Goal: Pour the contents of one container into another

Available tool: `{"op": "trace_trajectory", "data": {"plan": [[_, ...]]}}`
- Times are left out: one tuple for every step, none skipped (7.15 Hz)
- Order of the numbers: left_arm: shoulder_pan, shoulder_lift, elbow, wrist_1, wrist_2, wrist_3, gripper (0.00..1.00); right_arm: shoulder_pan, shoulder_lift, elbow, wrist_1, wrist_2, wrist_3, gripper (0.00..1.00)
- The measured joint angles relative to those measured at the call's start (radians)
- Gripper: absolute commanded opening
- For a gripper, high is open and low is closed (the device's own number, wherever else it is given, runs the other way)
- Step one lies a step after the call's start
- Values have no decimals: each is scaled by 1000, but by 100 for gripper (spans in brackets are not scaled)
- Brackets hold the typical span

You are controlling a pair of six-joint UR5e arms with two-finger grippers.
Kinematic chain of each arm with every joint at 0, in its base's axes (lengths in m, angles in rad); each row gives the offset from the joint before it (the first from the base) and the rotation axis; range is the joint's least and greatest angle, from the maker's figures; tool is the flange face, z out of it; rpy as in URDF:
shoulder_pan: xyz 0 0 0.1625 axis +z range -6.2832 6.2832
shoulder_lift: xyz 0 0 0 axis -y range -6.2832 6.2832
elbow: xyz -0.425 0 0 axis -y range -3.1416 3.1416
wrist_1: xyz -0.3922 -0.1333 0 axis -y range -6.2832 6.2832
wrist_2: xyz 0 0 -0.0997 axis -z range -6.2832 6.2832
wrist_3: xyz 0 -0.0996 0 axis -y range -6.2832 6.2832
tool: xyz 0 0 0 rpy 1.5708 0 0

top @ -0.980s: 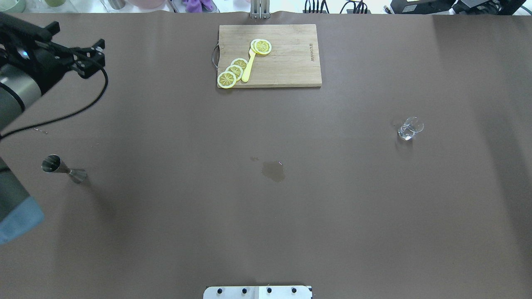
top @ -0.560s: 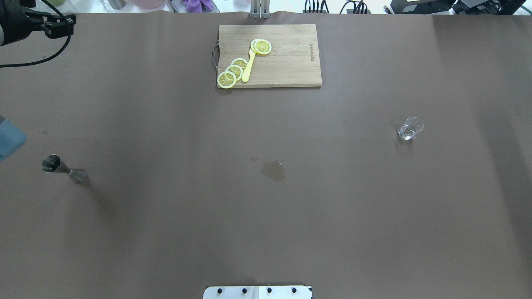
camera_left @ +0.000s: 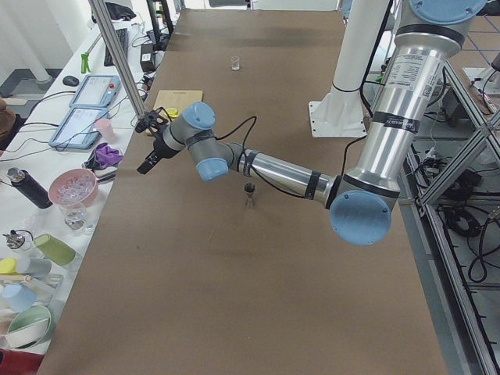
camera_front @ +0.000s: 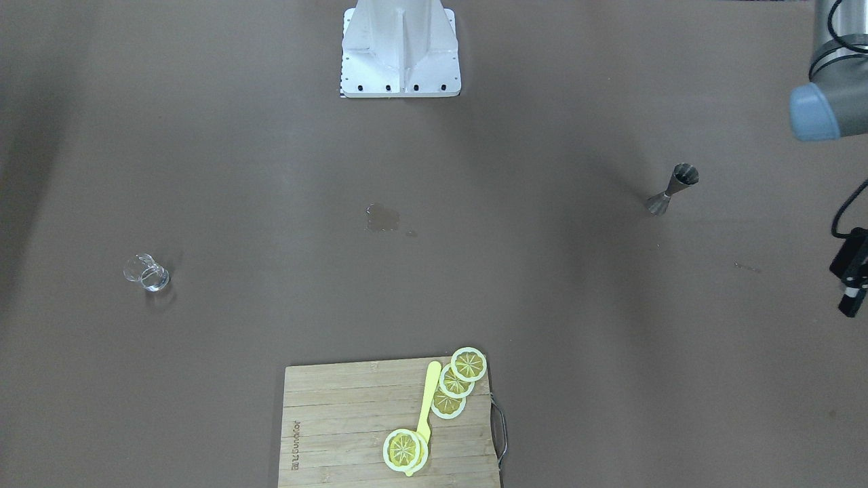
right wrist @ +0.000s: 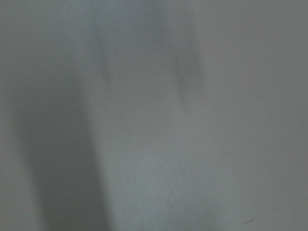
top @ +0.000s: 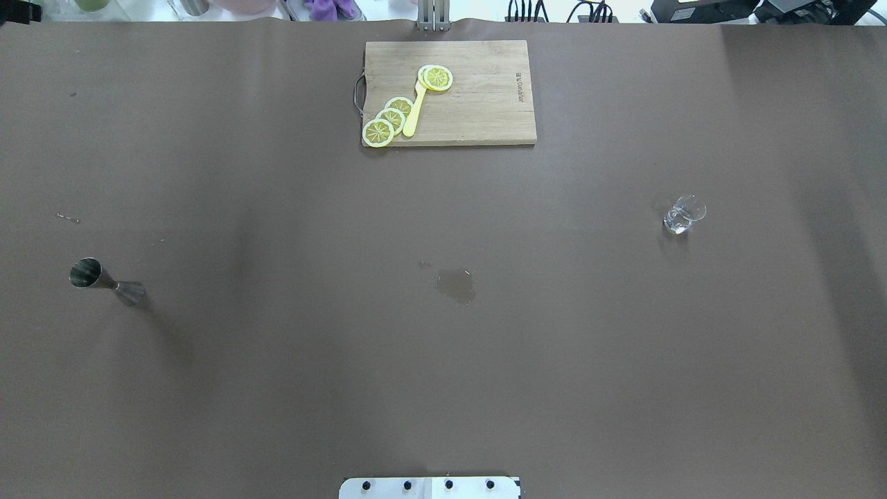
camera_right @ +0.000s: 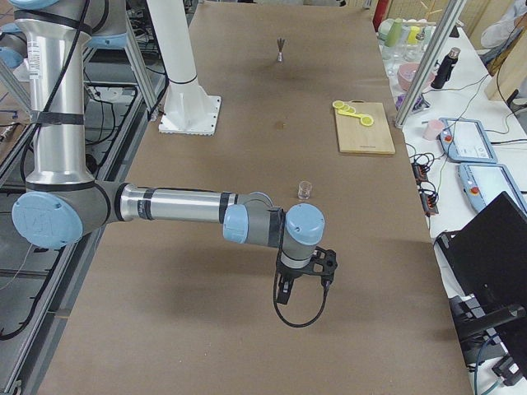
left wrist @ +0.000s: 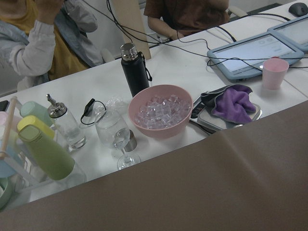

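Note:
A steel jigger point(top: 104, 281) point(camera_front: 671, 186) stands upright on the brown table on the robot's left side. A small clear glass point(top: 684, 213) point(camera_front: 146, 272) stands far off on the right side. My left gripper point(camera_left: 148, 144) hangs over the table's far left edge, well away from the jigger point(camera_left: 249, 193). Only its black body point(camera_front: 852, 270) shows at the front-facing view's edge, but it is open. My right gripper point(camera_right: 306, 276) hovers low, nearer that end than the glass point(camera_right: 305, 190); it is open.
A wooden cutting board point(top: 478, 104) with lemon slices point(top: 388, 121) and a yellow utensil point(top: 414, 111) lies at the far middle. A wet stain point(top: 456, 285) marks the table's centre. Beyond the far left edge a side table holds a pink ice bowl point(left wrist: 161, 111), bottles and glasses.
The left arm has swung away to the far left corner and out of the overhead view. The jigger and the glass have not moved.

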Motion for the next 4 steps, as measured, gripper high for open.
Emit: {"op": "trace_trajectory", "data": {"plan": [[-56,-1,-2,104,-104,2,99,0,0,0,0,0,1,100],[-94,11,-2,172,-180,3,99,0,-1,0,-1,0,1,100],[-123,41,-2,231,-252,6,99,0,-1,-1,-1,1,2,100],[-139,98,-2,270,-314,28,99,0,-1,-1,-1,2,2,100]]}}
